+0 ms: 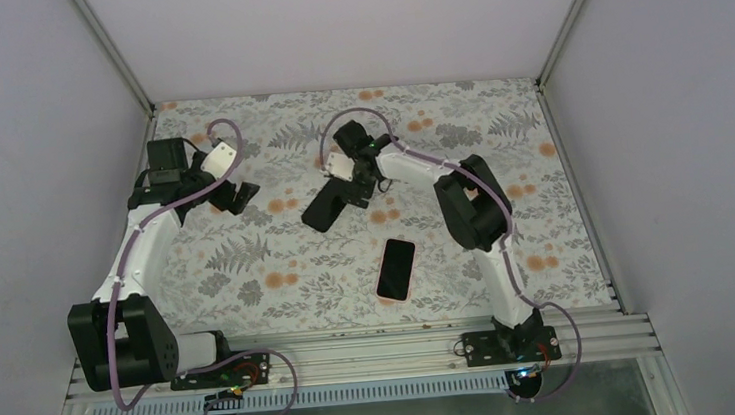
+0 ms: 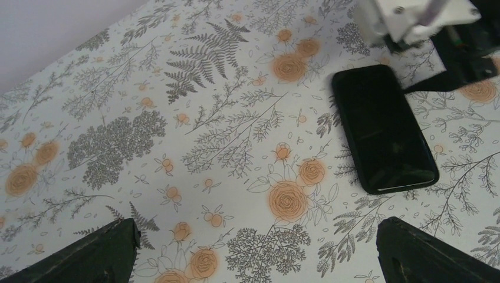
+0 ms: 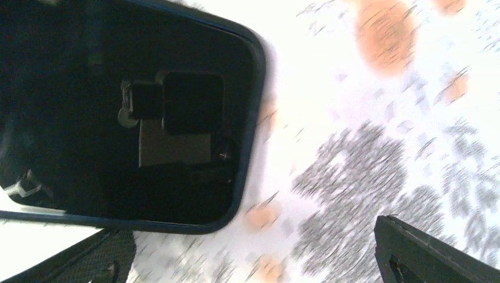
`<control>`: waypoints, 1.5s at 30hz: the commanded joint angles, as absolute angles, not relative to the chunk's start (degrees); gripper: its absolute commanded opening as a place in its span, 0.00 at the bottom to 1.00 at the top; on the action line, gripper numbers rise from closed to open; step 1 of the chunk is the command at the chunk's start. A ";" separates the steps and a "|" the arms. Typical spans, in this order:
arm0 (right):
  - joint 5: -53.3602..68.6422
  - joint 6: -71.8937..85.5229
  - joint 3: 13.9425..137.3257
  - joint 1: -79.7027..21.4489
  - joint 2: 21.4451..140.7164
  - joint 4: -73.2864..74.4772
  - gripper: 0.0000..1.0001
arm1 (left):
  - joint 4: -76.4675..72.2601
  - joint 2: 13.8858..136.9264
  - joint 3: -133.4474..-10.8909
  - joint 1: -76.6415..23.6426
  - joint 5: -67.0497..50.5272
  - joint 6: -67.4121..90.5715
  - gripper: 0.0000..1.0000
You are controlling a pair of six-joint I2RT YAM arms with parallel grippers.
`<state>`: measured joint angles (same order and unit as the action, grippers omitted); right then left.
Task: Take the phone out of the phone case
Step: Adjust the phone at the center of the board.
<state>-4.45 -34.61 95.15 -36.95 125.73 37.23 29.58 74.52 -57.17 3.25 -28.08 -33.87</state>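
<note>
A black phone [image 1: 326, 208] with a glossy screen and a thin dark blue rim, which looks like its case, lies flat on the floral cloth at mid-table. It also shows in the left wrist view [image 2: 383, 130] and the right wrist view [image 3: 118, 112]. My right gripper [image 1: 353, 184] is open and empty, low over the cloth just beside the phone's far end [image 3: 256, 247]. My left gripper [image 1: 239, 194] is open and empty to the phone's left, apart from it [image 2: 259, 247].
A second phone-shaped thing [image 1: 396, 268] with a black face and pink rim lies nearer the front edge, right of centre. I cannot tell whether it is a phone or a case. White walls close in the table at the back and both sides.
</note>
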 commanded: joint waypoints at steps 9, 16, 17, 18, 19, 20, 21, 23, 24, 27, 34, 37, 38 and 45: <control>-7.06 -32.30 122.57 -39.72 150.96 48.68 1.00 | 28.04 74.68 -56.74 5.78 -30.20 -35.12 1.00; -0.92 -31.62 124.19 -44.35 152.02 49.42 1.00 | 28.30 74.62 -55.84 8.56 -32.05 -36.02 1.00; 0.61 -31.36 124.10 -44.92 151.72 49.65 1.00 | 28.30 74.63 -55.72 8.95 -32.41 -36.11 1.00; 1.90 -31.06 123.84 -45.40 151.47 49.76 1.00 | 28.34 74.60 -55.59 9.20 -32.75 -36.26 1.00; 2.72 -30.77 123.51 -45.90 151.11 50.01 1.00 | 28.31 74.50 -55.49 9.41 -32.89 -36.28 1.00; 3.30 -30.56 123.04 -46.31 150.70 50.09 1.00 | 28.38 74.34 -55.34 9.71 -33.10 -36.35 1.00; 3.25 -30.32 122.25 -46.60 150.22 49.85 1.00 | 28.48 74.22 -55.22 9.88 -33.32 -36.46 1.00; 1.93 -29.16 119.89 -46.80 148.56 47.52 1.00 | 28.42 74.10 -55.03 10.14 -33.64 -36.55 1.00; 0.49 -28.57 118.30 -46.64 147.51 45.54 1.00 | 28.49 74.12 -54.98 10.24 -33.78 -36.56 1.00; -0.62 -25.57 114.10 -44.30 142.55 38.02 1.00 | 28.60 74.25 -54.97 10.37 -34.09 -36.63 1.00; 15.76 -34.92 114.32 -40.89 135.28 50.49 1.00 | 29.23 73.43 -54.78 10.63 -34.37 -36.78 1.00; 19.03 -36.76 114.72 -40.91 135.50 55.33 1.00 | 28.89 73.35 -54.50 10.72 -34.60 -36.37 1.00; 19.50 -36.55 115.05 -41.14 136.35 56.62 1.00 | 28.76 73.45 -54.54 10.68 -34.81 -36.12 1.00; 24.76 -31.27 122.99 -41.65 145.13 65.42 1.00 | 29.36 73.37 -54.34 10.72 -35.15 -35.75 1.00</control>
<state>18.70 -34.11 121.27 -40.66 140.73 58.19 28.91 74.48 -54.94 10.28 -33.41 -35.51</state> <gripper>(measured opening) 0.994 0.999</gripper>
